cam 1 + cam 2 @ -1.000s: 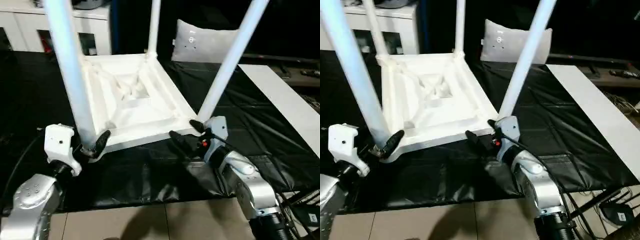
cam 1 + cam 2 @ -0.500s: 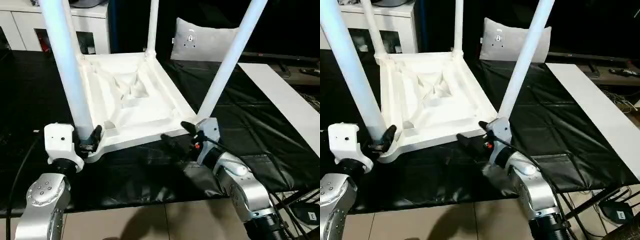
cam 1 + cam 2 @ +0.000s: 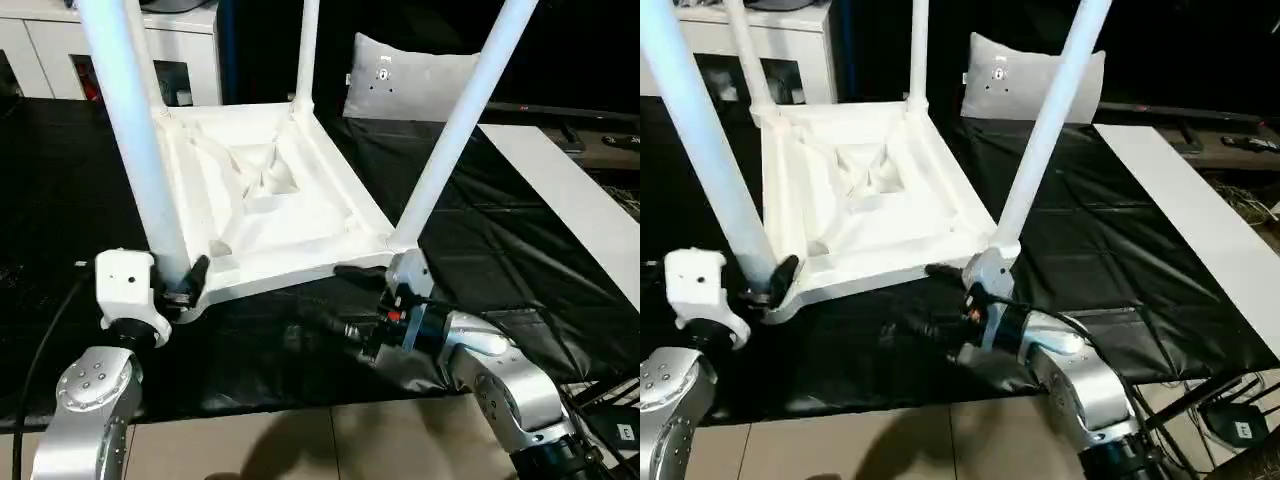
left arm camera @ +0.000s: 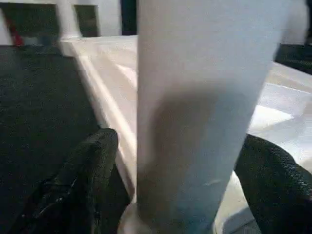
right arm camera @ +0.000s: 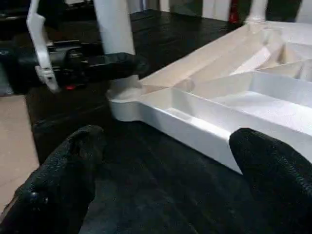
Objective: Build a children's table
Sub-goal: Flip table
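Observation:
The children's table lies upside down on the black sheet, its white ribbed tabletop (image 3: 270, 200) facing up. Legs stand in its corner sockets: the near-left leg (image 3: 135, 140), the near-right leg (image 3: 450, 130) and far ones (image 3: 918, 50). My left gripper (image 3: 175, 285) is open around the foot of the near-left leg (image 4: 195, 112), one black finger (image 4: 87, 170) on each side with a small gap. Just in front of the tabletop's near edge (image 5: 195, 131), my right gripper (image 3: 345, 300) is open over the sheet, pointing left, with nothing between its fingers (image 5: 63, 180).
A white cabinet (image 3: 180, 40) stands at the back left and a pale cushion (image 3: 410, 85) behind the table. A long white strip of the work table shows beyond the black sheet (image 3: 60, 180) to the right. Tiled floor (image 3: 300, 450) and cables (image 3: 1230, 420) are in front.
My right gripper has drawn back from the near-right corner, now pointing left along the front edge. The left gripper stays around the near-left leg.

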